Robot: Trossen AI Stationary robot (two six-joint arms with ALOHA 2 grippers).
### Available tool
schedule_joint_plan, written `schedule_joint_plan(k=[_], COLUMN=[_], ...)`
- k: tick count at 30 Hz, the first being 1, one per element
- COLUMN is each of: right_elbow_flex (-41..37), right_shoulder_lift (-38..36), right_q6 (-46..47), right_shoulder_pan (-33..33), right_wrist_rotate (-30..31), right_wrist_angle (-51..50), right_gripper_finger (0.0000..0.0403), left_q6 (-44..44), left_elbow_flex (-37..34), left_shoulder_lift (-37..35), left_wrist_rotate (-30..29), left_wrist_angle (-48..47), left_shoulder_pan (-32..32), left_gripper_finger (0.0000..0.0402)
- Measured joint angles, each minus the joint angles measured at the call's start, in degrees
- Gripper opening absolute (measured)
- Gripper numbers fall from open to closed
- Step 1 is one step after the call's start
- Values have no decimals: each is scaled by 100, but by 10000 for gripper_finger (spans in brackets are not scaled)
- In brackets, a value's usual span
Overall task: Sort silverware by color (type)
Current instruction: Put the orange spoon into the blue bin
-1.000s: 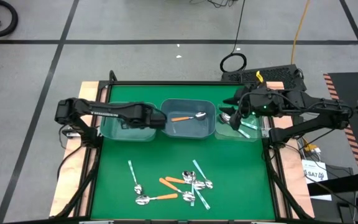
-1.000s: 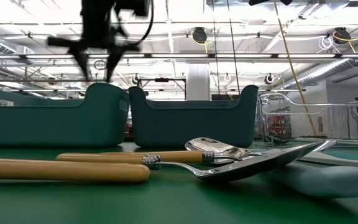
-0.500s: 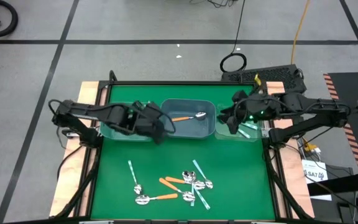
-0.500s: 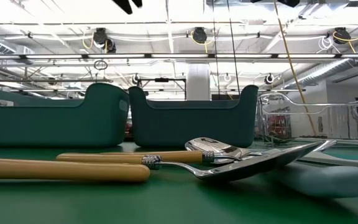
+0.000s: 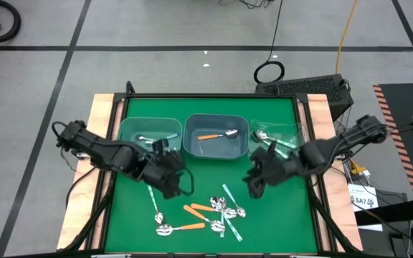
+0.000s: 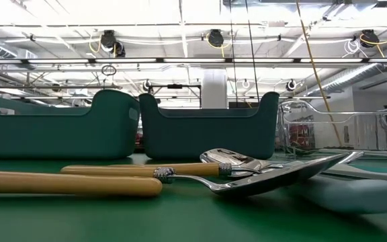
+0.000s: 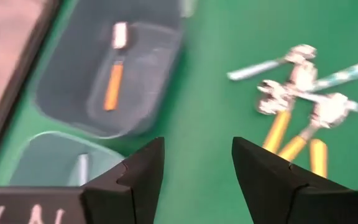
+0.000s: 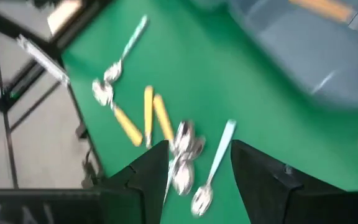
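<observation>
Several loose spoons lie flat on the green mat near its near edge: orange handles, teal, light blue. The low view shows orange handles and a shiny bowl close up. The middle bin holds an orange spoon. My left gripper hovers open and empty, left of the pile, which lies ahead of it. My right gripper hovers open and empty on the pile's right, with spoons ahead of it. Neither gripper shows in the low view.
Three bins stand in a row at the far side. The left one holds a pale-handled spoon. The clear right one holds teal spoons. Bare mat lies between bins and pile. Wooden borders flank the mat.
Both arms have swung from over the bins toward the table's near edge and toward the spoon pile. The left came from the left bin, the right from the clear right bin. The left gripper has left the low view. The spoons on the mat have not moved.
</observation>
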Motion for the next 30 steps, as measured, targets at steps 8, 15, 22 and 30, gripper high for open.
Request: schedule_joint_plan(k=[8,15,22,30], right_elbow_flex=[0,0,0,0], right_shoulder_lift=[615,953,1134,1108], right_q6=[1222,1927,2235,2131], right_shoulder_pan=[940,1522,1866,2058], right_wrist_rotate=[-5,11,432,458], right_wrist_angle=[415,754,878,919], right_gripper_finger=[166,166,166,166], left_q6=[430,663,452,-197], left_elbow_flex=[-1041,-1517,-1523,-1514], left_shoulder_lift=[4,9,7,581], left_wrist_rotate=[1303,1933,1950,1485], left_wrist_angle=[889,936,2188,2750], left_shoulder_pan=[-412,-731,-863,-909], left_gripper_finger=[195,195,195,195])
